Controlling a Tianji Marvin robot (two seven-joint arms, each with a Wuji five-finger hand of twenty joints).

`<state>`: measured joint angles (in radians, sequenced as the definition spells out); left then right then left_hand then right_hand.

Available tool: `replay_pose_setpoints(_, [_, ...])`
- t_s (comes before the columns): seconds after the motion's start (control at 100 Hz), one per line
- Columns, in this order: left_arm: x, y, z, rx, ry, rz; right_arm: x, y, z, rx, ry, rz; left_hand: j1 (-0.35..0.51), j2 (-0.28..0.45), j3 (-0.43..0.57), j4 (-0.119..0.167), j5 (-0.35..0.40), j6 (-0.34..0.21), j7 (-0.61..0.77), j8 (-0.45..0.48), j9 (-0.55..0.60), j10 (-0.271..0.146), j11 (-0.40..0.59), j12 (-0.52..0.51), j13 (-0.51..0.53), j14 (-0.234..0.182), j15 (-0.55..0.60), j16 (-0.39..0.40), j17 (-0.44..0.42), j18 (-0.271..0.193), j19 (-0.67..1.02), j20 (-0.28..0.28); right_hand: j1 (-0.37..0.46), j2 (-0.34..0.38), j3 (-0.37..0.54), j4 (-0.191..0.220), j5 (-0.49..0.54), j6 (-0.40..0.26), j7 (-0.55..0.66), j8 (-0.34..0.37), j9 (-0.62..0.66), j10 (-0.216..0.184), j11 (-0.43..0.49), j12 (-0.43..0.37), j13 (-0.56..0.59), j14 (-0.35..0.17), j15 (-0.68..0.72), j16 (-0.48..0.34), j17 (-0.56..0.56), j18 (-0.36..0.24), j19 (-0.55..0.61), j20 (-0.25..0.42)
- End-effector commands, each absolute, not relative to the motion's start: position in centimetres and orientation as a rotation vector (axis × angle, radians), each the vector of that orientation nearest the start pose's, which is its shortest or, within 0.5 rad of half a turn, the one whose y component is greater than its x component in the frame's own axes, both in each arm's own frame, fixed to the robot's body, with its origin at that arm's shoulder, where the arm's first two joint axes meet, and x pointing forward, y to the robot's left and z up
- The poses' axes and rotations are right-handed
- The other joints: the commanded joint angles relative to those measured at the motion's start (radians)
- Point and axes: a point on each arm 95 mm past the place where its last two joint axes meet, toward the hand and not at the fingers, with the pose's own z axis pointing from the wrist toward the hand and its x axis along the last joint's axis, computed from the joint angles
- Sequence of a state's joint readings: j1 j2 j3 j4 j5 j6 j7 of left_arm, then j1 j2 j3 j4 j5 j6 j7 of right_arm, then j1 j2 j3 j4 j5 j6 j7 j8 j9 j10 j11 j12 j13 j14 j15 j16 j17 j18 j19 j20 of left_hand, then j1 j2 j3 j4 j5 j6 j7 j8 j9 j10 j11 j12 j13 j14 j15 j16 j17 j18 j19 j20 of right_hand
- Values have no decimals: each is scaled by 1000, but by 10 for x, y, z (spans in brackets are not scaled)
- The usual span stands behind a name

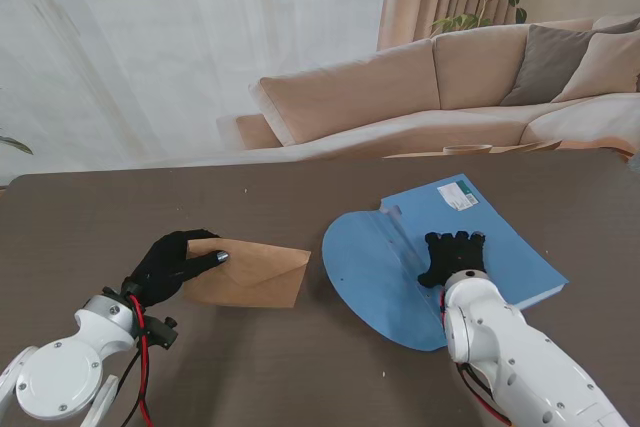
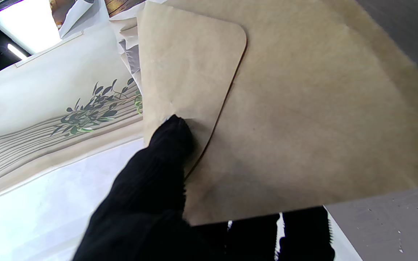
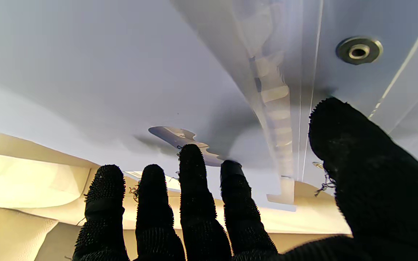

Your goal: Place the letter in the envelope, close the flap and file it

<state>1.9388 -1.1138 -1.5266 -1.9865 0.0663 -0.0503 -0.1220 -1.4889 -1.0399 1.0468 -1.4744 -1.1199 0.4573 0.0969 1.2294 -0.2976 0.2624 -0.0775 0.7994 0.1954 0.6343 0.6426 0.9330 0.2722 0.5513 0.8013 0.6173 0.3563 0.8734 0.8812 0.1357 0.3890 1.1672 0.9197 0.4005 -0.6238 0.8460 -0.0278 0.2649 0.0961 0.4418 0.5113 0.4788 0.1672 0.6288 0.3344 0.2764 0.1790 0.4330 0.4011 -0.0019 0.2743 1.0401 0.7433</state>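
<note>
Overhead stand view with two wrist views. The brown paper envelope (image 1: 250, 273) is held above the dark desk (image 1: 90, 217), left of centre and near to me. Its long axis runs roughly left to right, slightly skewed, so that the right end sits a little nearer to me than the left end. The flap (image 2: 191, 69) is folded down over the body, its rounded edge visible in the left wrist view; the letter cannot be seen.

The left hand (image 1: 170, 265), in a black glove, grips the left end of the envelope. One finger lies across the top face and points right along the long axis, while the remaining fingers (image 2: 305, 232) pass behind the left end, so the paper is pinched between them. In the left wrist view the envelope appears raised off the desk, though how far cannot be told.

The blue file folder (image 1: 500, 247) lies open to the right of the envelope, apart from it. Its rounded flap (image 1: 365, 277) spreads toward the envelope, and its long axis runs diagonally from far left to near right. A white label (image 1: 459, 194) sits at its far corner.

The right hand (image 1: 452, 257) rests flat on the folder beside the fold, palm down, fingers (image 3: 191, 181) spread wide and holding nothing. The right wrist view shows a metal eyelet (image 3: 359, 50) in the blue sheet.

A beige sofa (image 1: 420, 87) stands beyond the desk.
</note>
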Motion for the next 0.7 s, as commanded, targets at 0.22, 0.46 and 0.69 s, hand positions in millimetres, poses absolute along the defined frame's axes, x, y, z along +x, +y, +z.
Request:
replay_pose_setpoints(0.22, [318, 31, -268, -2008, 879, -2152, 399, -32, -385, 1371, 1479, 872, 62, 35, 75, 18, 14, -63, 71, 30, 13, 0, 30, 11, 13, 1, 20, 24, -4, 3, 28, -12, -51, 11, -39, -24, 44, 52, -45, -56, 100, 34, -47, -25, 36, 59, -56, -51, 8, 32, -16, 0])
replay_pose_setpoints(0.46, [318, 31, -268, -2007, 877, -2154, 398, -31, -389, 1410, 1496, 886, 62, 35, 75, 18, 14, -63, 71, 30, 13, 1, 30, 10, 13, 1, 21, 24, -4, 3, 28, -12, -10, -38, -14, -31, 24, 62, -8, -58, 125, -76, 126, 57, 24, 29, -45, -47, -10, 17, -22, -10])
replay_pose_setpoints(0.69, [318, 31, -269, -2007, 874, -2152, 398, -30, -389, 1422, 1557, 872, 62, 34, 75, 18, 14, -62, 71, 29, 13, 1, 30, 10, 14, 2, 21, 24, -5, 3, 27, -12, 47, -93, -28, -41, -59, 64, 20, 35, -90, -155, 463, 368, -36, 12, 105, 89, -40, 1, -60, -16])
